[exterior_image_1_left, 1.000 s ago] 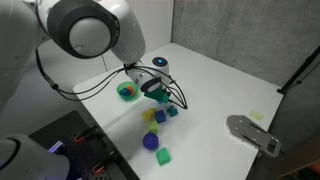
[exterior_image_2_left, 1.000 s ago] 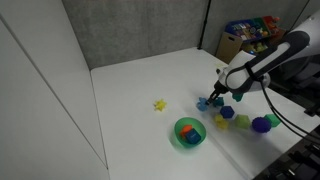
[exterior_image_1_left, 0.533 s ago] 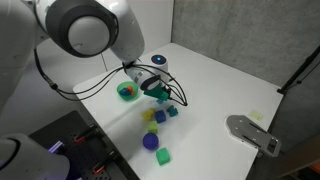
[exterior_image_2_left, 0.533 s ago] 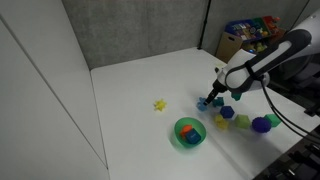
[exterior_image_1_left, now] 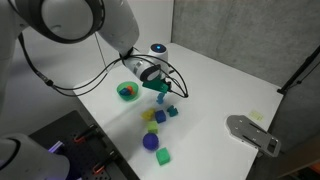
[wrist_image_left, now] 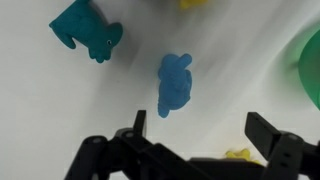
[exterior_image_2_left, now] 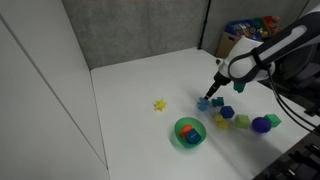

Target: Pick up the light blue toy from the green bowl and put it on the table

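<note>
Hovering low over the white table (exterior_image_1_left: 225,80) in an exterior view, the gripper (exterior_image_1_left: 158,90) hangs just right of the green bowl (exterior_image_1_left: 127,92), with a loose cluster of coloured blocks (exterior_image_1_left: 160,117) nearer the camera; its finger spread cannot be made out here. In an exterior view, the light blue toy (exterior_image_2_left: 205,103) lies on the table just beneath the gripper (exterior_image_2_left: 213,93), apart from the green bowl (exterior_image_2_left: 188,132), which holds red and blue pieces. In the wrist view the fingers (wrist_image_left: 138,125) stand wide apart and empty; the light blue toy (wrist_image_left: 174,84) lies flat on the table ahead of the gap between them, a teal toy (wrist_image_left: 87,30) sits to its far left, and the green bowl (wrist_image_left: 310,65) shows at the right edge.
</note>
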Motion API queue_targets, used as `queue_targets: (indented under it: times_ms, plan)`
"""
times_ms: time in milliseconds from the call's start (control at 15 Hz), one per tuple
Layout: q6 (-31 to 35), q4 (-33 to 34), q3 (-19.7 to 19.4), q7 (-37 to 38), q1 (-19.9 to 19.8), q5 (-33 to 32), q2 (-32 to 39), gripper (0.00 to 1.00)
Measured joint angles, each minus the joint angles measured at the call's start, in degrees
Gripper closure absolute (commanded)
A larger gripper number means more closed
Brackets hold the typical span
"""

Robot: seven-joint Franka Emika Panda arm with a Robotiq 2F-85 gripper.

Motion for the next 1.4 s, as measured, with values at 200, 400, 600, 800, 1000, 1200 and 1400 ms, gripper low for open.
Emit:
queue_targets:
  times_ms: [200,400,600,800,1000,1200,1400]
  plan:
    - [-4.51,-1.62,-0.11,1.60,-0.17,1.35,-4.04,0.00]
    - [-12.45,-2.47,-0.57,2.94,-0.20,4.84,-8.60,0.00]
    - [-21.10,-2.49,-2.30,5.88,0.80,8.44,-13.30,0.00]
    - [-29.07,-2.53,-5.46,11.85,4.00,9.42,-17.95,0.00]
    - [-35.80,-2.76,-8.59,19.81,8.59,9.20,-22.35,0.00]
    - [-40.89,-3.45,-10.23,27.51,12.59,7.64,-26.71,0.00]
    - [-44.85,-5.01,-10.66,34.00,15.58,3.95,-31.56,0.00]
